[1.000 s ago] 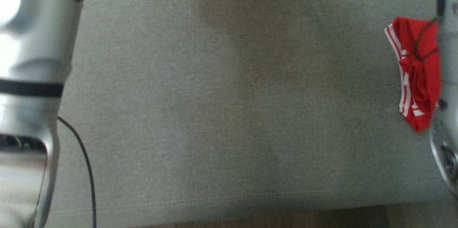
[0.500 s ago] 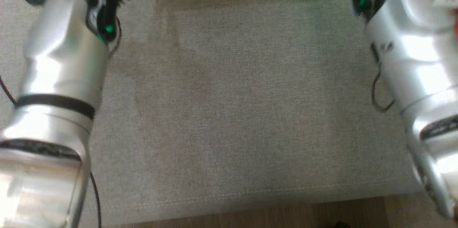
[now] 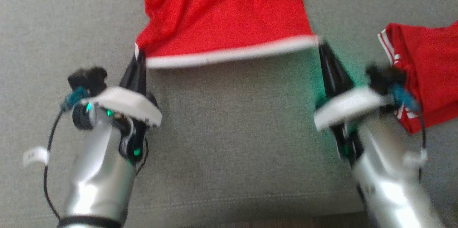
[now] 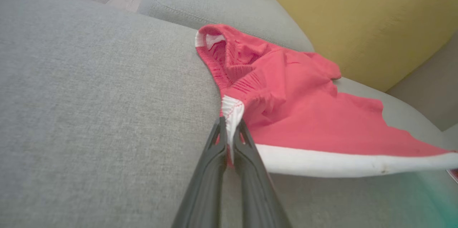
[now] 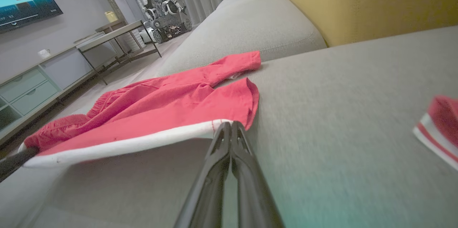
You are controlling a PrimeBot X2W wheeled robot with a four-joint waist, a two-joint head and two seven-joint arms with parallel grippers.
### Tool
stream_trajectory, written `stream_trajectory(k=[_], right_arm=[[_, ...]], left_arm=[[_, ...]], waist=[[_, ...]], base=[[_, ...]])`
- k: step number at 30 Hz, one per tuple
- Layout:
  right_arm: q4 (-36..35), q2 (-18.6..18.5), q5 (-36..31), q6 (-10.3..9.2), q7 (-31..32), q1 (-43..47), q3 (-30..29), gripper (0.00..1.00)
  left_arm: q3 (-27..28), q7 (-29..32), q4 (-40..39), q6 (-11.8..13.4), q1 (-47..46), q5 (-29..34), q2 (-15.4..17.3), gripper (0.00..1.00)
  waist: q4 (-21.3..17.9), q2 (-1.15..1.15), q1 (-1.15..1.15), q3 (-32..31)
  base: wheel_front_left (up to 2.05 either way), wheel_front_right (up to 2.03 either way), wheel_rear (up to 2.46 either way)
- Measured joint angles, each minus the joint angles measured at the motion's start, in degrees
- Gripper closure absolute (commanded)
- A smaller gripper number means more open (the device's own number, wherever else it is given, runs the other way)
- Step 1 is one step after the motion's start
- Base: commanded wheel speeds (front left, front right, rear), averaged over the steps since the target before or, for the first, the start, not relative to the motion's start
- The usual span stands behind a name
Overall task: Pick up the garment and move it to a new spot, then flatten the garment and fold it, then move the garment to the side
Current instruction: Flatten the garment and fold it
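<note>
Head view: the red garment (image 3: 222,17) lies on the grey sofa seat (image 3: 229,131) toward 12 o'clock, its white hem (image 3: 229,55) stretched 9-to-3 between the claws. The left claw (image 3: 139,56) is clamped on the hem's 9 o'clock corner, the right claw (image 3: 321,47) on its 3 o'clock corner. Cloth trails toward 12 from both tips, so flattening likely means drawing toward 6.

We see a soft red cloth garment (image 3: 222,17) with a white edge, a rough grey cloth sofa (image 3: 229,131), and a shiny silver arm (image 3: 96,181).
</note>
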Motion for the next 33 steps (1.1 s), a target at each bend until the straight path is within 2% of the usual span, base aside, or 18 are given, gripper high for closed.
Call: stream_trajectory(k=[3, 6, 7, 8, 13, 14, 16, 20, 25, 33], right_arm=[[-7.49, 0.07, -2.15, 0.0, 0.34, 11.07, -3.43, 1.0], [-16.81, 0.49, -4.39, 0.0, 3.82, 20.75, -6.26, 1.0], [-20.27, 0.73, -5.13, 0.0, 5.44, 23.58, -7.09, 1.0], [-27.2, 1.22, -5.89, 0.0, 8.56, 28.94, -8.7, 1.0], [-41.36, 2.23, -7.21, 0.0, 16.44, 42.51, -11.79, 1.0], [-41.36, 2.23, -7.21, 0.0, 16.44, 42.51, -11.79, 1.0], [-47.19, 2.35, -6.84, 0.0, 19.65, 48.99, -12.34, 1.0], [-52.61, 2.5, -6.41, 0.01, 22.57, 54.34, -12.93, 1.0], [-56.21, 2.56, -6.72, 0.01, 24.6, 56.61, -14.07, 1.0], [-54.89, 2.57, -10.44, 0.01, 25.47, 52.7, -14.55, 1.0]], left_arm=[[0.59, -0.01, -4.85, -0.46, 5.29, 1.51, -0.08, 1.0], [1.21, 0.0, -9.66, -0.47, 10.73, 2.18, -0.05, 1.0], [1.29, 0.0, -11.37, -0.45, 12.77, 2.4, -0.01, 1.0], [1.3, 0.0, -14.84, -0.34, 17.13, 2.94, 0.13, 1.0], [1.12, 0.91, -23.76, 2.01, 28.32, 3.05, 0.59, 1.0], [1.12, 0.91, -23.76, 2.01, 28.32, 3.05, 0.59, 1.0], [1.21, 3.2, -29.44, 4.2, 34.33, 2.91, 0.96, 1.0], [1.21, 6.36, -36.83, 6.87, 41.72, 2.42, 1.38, 1.0], [1.02, 9.33, -43.8, 9.07, 47.21, 2.31, 1.58, 1.0], [0.66, 12.45, -46.29, 9.82, 45.8, 2.19, 2.43, 1.0]], waist=[[-0.04, 0.0, 0.0, -2.09], [-0.38, 0.0, 0.0, -4.2], [-0.53, 0.0, 0.0, -4.9], [-0.8, 0.0, 0.0, -6.32], [-1.07, 0.0, 0.0, -9.81], [-1.07, 0.0, 0.0, -9.81], [-1.13, 0.0, 0.0, -11.77], [-1.21, 0.0, 0.0, -13.87], [-0.53, 0.0, 0.0, -15.32], [0.81, 0.0, -0.01, -14.72]], base=[[0.0, 0.0, 0.0], [0.0, 0.0, 0.0], [0.0, 0.0, 0.0], [0.0, 0.0, 0.0], [0.0, 0.0, 0.0], [0.0, 0.0, 0.0], [0.0, 0.0, 0.0], [0.0, 0.0, 0.0], [0.0, 0.0, 0.0], [0.0, 0.0, 0.0]])
